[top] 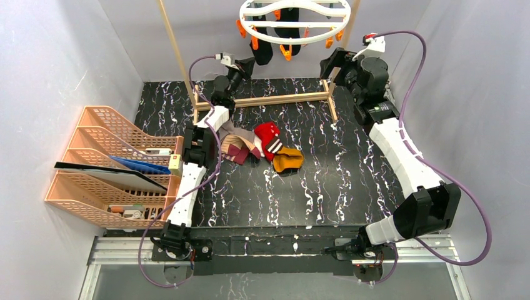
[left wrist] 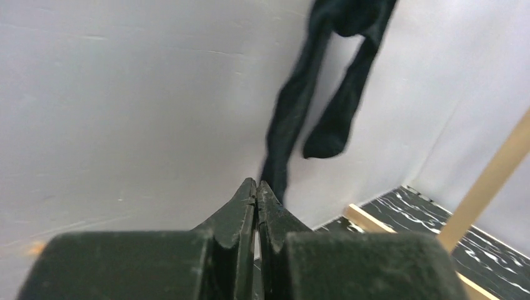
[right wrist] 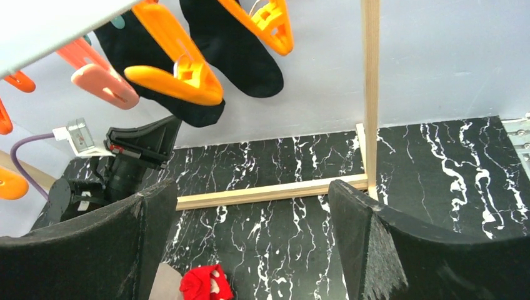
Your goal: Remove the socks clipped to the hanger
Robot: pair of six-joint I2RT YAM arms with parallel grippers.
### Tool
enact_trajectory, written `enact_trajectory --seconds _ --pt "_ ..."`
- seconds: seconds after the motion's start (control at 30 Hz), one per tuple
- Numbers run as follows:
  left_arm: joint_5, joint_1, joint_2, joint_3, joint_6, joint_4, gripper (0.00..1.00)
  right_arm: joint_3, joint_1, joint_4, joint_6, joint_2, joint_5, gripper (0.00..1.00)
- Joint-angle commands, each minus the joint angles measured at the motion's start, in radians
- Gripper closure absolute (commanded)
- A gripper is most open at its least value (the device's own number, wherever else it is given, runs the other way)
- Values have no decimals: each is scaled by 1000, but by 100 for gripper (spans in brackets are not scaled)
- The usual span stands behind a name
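Observation:
The white hanger ring [top: 294, 19] hangs at the top with orange clothespins [right wrist: 178, 72]. Two black socks [top: 261, 51] are still clipped to it; they also show in the left wrist view [left wrist: 294, 125] and the right wrist view [right wrist: 244, 56]. A pile of socks lies on the table: red [top: 267, 134], mustard [top: 287, 160], maroon [top: 240, 154], grey-beige [top: 232, 131]. My left gripper [top: 247, 66] is raised just below the left black sock, shut and empty [left wrist: 257, 185]. My right gripper [top: 331, 62] is open and empty [right wrist: 250, 231], to the right of the ring and below it.
The wooden rack frame has a base bar [top: 269, 100] and upright posts [right wrist: 370, 94]. Stacked orange paper trays [top: 112, 162] stand at the left edge. White walls close in the back and sides.

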Motion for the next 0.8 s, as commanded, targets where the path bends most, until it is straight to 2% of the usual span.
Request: enact_trajectory --seconds 0.0,0.17,0.2,0.27,0.3,0.37,0.47,0.67,0.77 --pt "84 -10 -158 -67 6 50 100 34 50 11 -19 2 32 2" --pt "111 -5 -240 -157 7 55 100 -19 139 50 -68 12 98 1" --pt "114 -6 -251 -170 5 56 97 -26 151 50 -73 15 113 1" --pt "116 -6 -264 -187 -13 71 68 -45 162 47 -73 16 120 1" --pt "123 -6 -264 -185 -21 79 57 -52 165 48 -72 13 122 1" --pt "143 -6 -262 -176 -35 84 47 -66 166 48 -69 2 124 1" --pt "165 -7 -253 -156 -51 84 43 -76 166 46 -69 -5 131 1" --pt "166 -16 -213 -85 -75 84 41 -73 166 39 -69 1 127 1" --pt "205 -19 -225 -99 -86 86 40 -76 166 40 -69 0 129 1"
